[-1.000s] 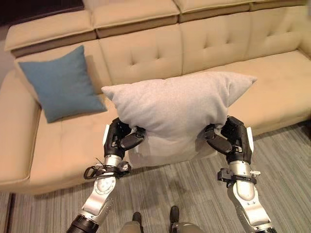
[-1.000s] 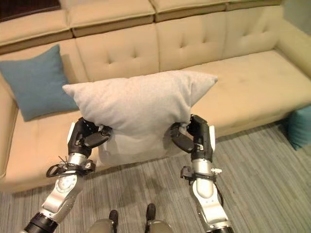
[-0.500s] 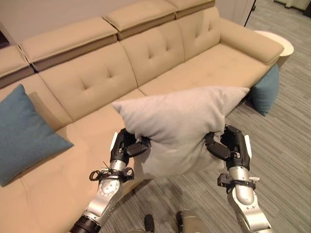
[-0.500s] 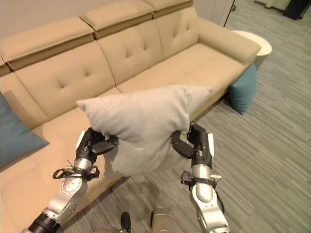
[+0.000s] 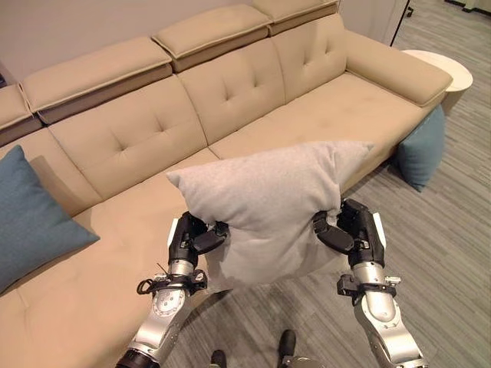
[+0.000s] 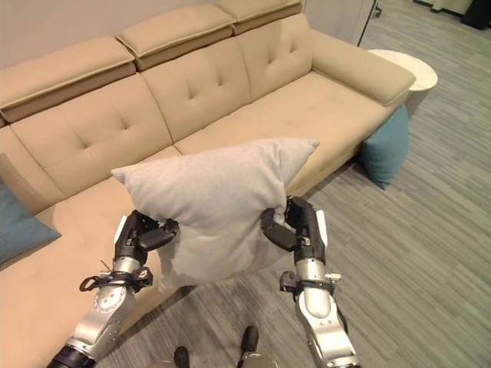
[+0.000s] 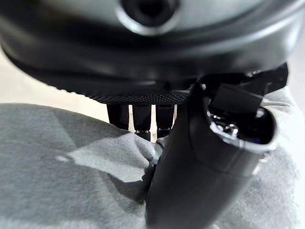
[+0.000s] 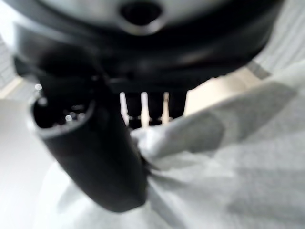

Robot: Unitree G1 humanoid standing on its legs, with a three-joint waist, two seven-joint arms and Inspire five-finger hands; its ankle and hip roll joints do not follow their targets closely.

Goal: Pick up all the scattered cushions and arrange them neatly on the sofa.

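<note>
A light grey cushion (image 5: 265,203) hangs in the air in front of the beige sofa (image 5: 230,100), held between both hands. My left hand (image 5: 189,238) pinches its lower left edge, thumb and fingers curled into the cloth (image 7: 71,157). My right hand (image 5: 355,234) is shut on the lower right edge in the same way, the cloth (image 8: 214,162) bunched by its thumb. A blue cushion (image 5: 34,222) leans against the sofa back at the far left. Another blue cushion (image 5: 422,149) stands on the floor against the sofa's right end.
A round pale side table (image 5: 441,70) stands beside the sofa's right armrest. Grey striped carpet (image 5: 445,253) covers the floor to the right and in front. The sofa's middle and right seats (image 5: 337,107) lie bare.
The camera has swung to the right, bringing the sofa's right end, the floor cushion and the side table into view. Both hands still hold the grey cushion, at about the same height.
</note>
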